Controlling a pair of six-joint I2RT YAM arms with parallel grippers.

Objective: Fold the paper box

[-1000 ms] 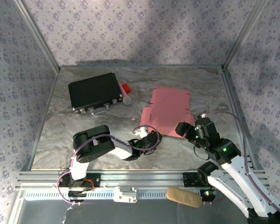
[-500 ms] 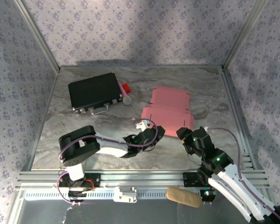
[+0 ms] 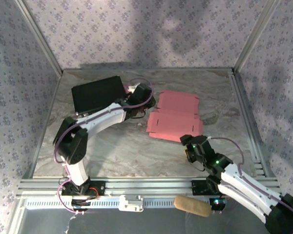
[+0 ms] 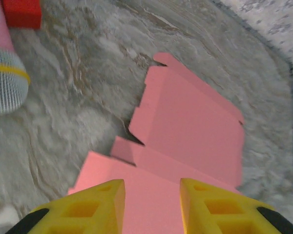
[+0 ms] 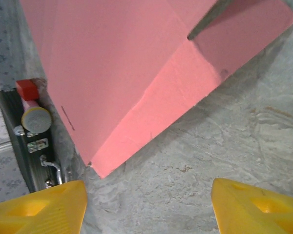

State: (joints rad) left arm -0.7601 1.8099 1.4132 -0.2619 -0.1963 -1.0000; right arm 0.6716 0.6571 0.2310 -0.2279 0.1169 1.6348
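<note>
The paper box (image 3: 176,116) is a flat pink cardboard sheet with flaps and slots, lying on the marble table right of centre. My left gripper (image 3: 144,105) hangs over the sheet's left edge. Seen from the left wrist, the left gripper (image 4: 151,204) has its yellow fingers (image 4: 95,204) parted, with the pink sheet (image 4: 190,122) underneath and nothing between them. My right gripper (image 3: 188,142) sits just in front of the sheet's near right corner. In the right wrist view the right gripper (image 5: 149,204) is wide open over bare marble, and the sheet's corner (image 5: 136,78) lies just beyond.
A black case (image 3: 96,95) lies at the back left. Next to it are a small red block (image 4: 22,12) and a pink stick with a grey mesh head (image 4: 5,73). A tan roll (image 3: 192,205) rests on the front rail. Patterned walls enclose the table (image 3: 112,146).
My left arm swung from the front centre up to the sheet's left edge by the case, and its jaws parted. The right gripper came down nearly in place.
</note>
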